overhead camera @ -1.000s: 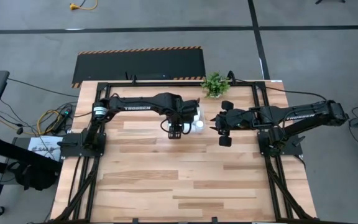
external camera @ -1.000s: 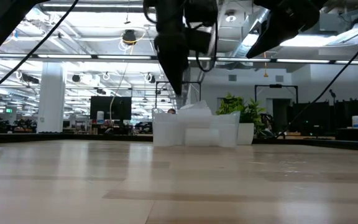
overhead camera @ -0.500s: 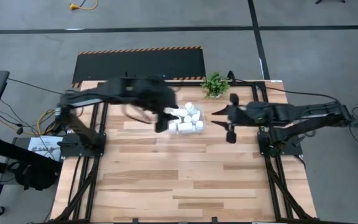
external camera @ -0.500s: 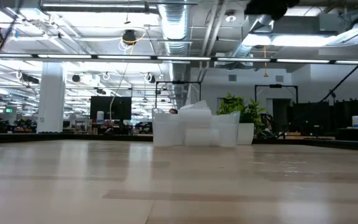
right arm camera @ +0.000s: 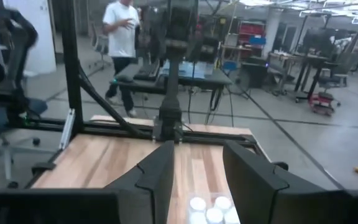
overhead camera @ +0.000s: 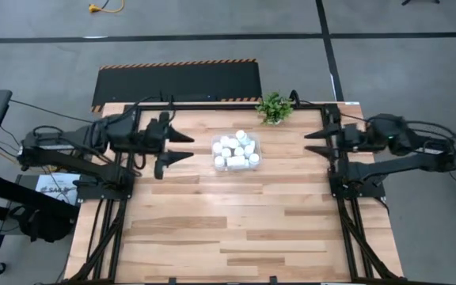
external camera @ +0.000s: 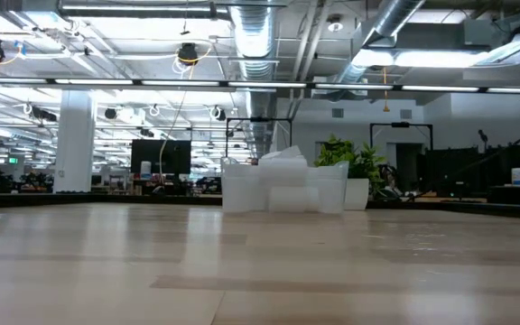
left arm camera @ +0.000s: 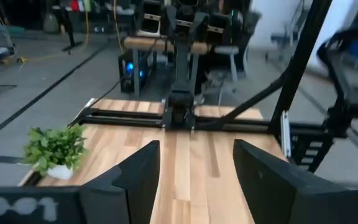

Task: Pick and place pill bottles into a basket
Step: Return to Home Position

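— Colour of the left arm (overhead camera: 109, 136) and the right arm (overhead camera: 398, 138)?
— Matte black on both, from base to tip.
— Build?
— Chunky rounded joint housings, linked by slimmer straight sections.
— Cables (overhead camera: 438, 129)?
— Thin black ones, looping loosely beside each arm.
— And the left pincer (overhead camera: 190, 146)?
— Two flat dark fingers (left arm camera: 135, 180), broad at the root, narrowing to a blunt point. Same pattern on the right pincer (overhead camera: 315, 131).
— Any lettering?
— Pale characters (left arm camera: 17, 208) on the dark left wrist housing, too blurred to read.
— Finish of the right pincer's fingers (right arm camera: 157, 177)?
— Dull, with a faint sheen along the upper edges.
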You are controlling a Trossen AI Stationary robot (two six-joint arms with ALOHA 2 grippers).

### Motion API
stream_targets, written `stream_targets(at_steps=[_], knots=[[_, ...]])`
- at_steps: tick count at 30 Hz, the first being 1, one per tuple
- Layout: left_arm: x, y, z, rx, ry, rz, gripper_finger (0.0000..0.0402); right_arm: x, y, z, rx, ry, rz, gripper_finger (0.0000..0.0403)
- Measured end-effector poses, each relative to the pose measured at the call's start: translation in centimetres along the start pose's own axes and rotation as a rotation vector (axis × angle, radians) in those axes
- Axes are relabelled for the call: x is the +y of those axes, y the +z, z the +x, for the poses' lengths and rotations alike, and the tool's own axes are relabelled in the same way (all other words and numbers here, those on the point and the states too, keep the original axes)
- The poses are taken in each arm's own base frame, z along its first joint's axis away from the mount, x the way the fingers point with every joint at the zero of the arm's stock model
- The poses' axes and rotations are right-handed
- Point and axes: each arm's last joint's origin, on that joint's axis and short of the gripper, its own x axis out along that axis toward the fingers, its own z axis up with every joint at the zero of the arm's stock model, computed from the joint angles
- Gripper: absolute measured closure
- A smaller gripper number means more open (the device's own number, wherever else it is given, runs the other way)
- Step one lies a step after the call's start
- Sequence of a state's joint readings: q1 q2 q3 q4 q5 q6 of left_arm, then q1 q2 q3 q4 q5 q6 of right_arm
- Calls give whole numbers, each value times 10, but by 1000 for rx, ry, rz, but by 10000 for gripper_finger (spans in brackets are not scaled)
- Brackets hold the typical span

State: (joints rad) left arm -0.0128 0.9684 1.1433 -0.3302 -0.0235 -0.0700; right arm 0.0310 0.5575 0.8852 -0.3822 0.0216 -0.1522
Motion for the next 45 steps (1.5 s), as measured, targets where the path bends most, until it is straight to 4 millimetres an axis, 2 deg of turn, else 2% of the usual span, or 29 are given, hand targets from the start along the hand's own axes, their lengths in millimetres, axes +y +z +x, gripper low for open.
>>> stream_targets(at_steps=[6, 10, 16, 18, 21, 26, 29, 35, 39, 42, 45], knots=[[5, -57, -14, -103, 5, -83, 208, 0, -5, -39, -12, -9, 56, 272], [7, -88, -19, -153, -2, -108, 208, 0, -15, -60, 27, -35, 23, 272], [11, -122, -20, -205, 22, -128, 208, 3, -34, -78, 161, -13, 251, 272], [11, -130, -21, -200, 22, -128, 208, 4, -42, -79, 194, -13, 251, 272], [12, -141, -21, -176, 19, -117, 208, 6, -51, -77, 141, 2, 245, 272], [12, -158, -20, -196, -12, -109, 208, 15, -76, -68, 45, 177, 228, 272], [13, -170, -20, -217, -20, -127, 208, 18, -89, -68, 10, 201, 255, 272], [13, -198, -24, -249, -88, -205, 208, 16, -79, -76, -139, 199, 247, 272], [15, -217, -27, -289, -96, -242, 208, 16, -78, -76, -150, 195, 236, 272], [16, -230, -31, -326, -103, -265, 208, 18, -87, -68, -137, 190, 209, 272], [17, -231, -30, -308, -81, -274, 208, 20, -98, -57, -139, 189, 189, 272]])
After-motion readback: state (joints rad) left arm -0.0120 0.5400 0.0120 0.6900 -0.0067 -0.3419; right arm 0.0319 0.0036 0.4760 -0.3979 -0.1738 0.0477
